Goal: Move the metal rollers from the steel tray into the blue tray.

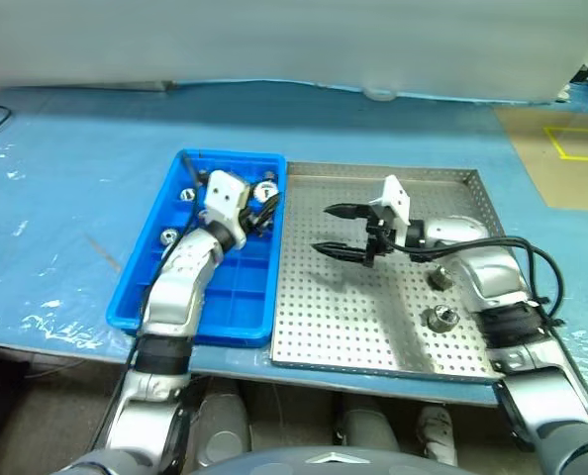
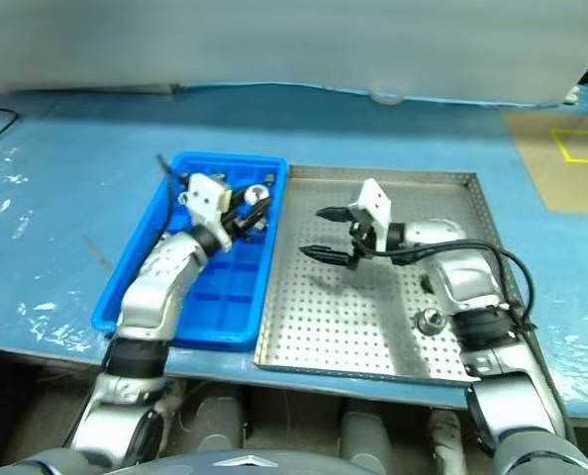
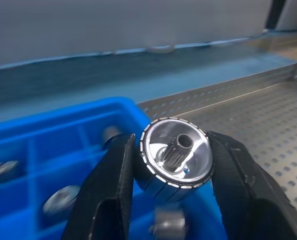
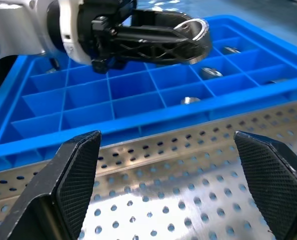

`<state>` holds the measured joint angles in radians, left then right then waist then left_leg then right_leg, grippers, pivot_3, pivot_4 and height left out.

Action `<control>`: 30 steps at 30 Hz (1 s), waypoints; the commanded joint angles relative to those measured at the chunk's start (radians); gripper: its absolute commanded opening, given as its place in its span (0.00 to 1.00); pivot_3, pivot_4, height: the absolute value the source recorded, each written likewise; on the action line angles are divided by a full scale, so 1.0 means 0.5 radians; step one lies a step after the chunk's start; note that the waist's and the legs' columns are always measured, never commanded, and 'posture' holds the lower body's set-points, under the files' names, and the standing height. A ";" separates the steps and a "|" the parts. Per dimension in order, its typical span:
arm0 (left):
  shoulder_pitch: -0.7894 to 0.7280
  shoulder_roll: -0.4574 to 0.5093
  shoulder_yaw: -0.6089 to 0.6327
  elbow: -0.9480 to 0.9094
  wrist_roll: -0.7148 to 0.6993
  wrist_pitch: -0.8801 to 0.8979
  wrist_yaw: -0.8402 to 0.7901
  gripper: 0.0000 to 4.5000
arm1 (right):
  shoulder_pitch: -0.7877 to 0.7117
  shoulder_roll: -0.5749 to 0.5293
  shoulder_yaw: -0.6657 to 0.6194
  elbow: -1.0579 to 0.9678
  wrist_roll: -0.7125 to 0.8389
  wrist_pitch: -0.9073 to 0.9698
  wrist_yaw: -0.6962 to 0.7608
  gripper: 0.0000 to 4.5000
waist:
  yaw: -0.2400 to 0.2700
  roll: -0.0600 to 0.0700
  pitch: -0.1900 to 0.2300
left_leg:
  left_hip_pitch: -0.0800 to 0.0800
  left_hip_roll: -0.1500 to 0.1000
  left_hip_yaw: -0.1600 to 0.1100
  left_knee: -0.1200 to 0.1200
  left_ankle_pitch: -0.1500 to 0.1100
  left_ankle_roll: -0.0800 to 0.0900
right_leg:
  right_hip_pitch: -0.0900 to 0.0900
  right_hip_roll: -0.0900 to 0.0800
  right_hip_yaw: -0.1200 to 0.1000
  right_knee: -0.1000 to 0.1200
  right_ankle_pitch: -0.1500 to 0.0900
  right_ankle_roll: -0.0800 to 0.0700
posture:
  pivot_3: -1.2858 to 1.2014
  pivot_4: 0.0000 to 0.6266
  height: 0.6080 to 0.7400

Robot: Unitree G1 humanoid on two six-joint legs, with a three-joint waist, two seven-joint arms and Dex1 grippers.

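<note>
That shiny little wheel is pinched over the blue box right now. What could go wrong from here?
The left gripper holds a metal roller only by its smooth round sides, so it might slip out early. Released off-centre, it could land on a divider of the blue tray or in a compartment already filled. The open right gripper hovers nearby over the steel tray; the arms could bump.

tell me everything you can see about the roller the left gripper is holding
The roller is a short, shiny silver metal cylinder. Its face is polished, with fine notches around the rim and a dark splined hub at the centre; its side is darker. It is clamped between the left gripper's two black fingers, one on each side, face toward the wrist camera. It hangs above the blue tray, near the edge that adjoins the steel tray, touching neither.
</note>
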<state>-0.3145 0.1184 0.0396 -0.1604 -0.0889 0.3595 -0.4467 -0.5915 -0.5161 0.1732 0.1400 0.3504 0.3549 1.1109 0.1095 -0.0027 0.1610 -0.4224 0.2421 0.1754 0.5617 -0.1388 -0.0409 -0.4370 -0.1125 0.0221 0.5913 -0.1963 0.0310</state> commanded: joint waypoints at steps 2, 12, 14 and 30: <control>0.314 0.051 0.049 -0.463 0.000 0.080 0.154 0.40 | -0.133 0.074 0.043 0.215 -0.067 -0.187 0.139 1.00 | 0.050 -0.001 0.001 | -0.003 0.002 -0.002 0.001 0.000 -0.002 | -0.001 0.000 -0.003 0.000 0.000 0.000 | 0.63 0.24 1.00; 0.754 0.169 0.035 -0.731 0.064 0.218 0.341 0.40 | -0.252 0.186 0.066 0.515 -0.172 -0.385 0.273 1.00 | 0.098 -0.001 0.001 | -0.003 0.002 -0.004 0.000 0.002 -0.005 | -0.001 0.001 -0.004 0.001 0.000 0.000 | 0.65 0.24 1.00; 0.787 0.175 0.021 -0.731 0.067 0.255 0.360 0.40 | -0.260 0.196 0.062 0.553 -0.194 -0.415 0.279 1.00 | 0.099 -0.001 0.001 | -0.003 0.002 -0.006 0.000 0.002 -0.006 | -0.001 0.001 -0.005 0.001 0.000 0.000 | 0.65 0.24 1.00; 0.601 0.180 0.057 -0.650 -0.110 0.295 0.330 0.99 | -0.165 0.133 -0.007 0.449 -0.229 -0.408 0.220 1.00 | 0.097 0.000 0.000 | -0.001 0.002 -0.006 0.001 0.003 -0.008 | -0.001 0.001 -0.004 0.006 0.000 0.000 | 0.63 0.24 1.00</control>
<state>0.0152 0.2071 0.0571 -0.4650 -0.1135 0.5291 -0.2625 -0.6748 -0.4392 0.2017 0.4186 0.2195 0.1445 1.2268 0.1578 -0.0026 0.1609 -0.4227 0.2430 0.1725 0.5625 -0.1371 -0.0448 -0.4378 -0.1118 0.0202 0.5953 -0.1963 0.0311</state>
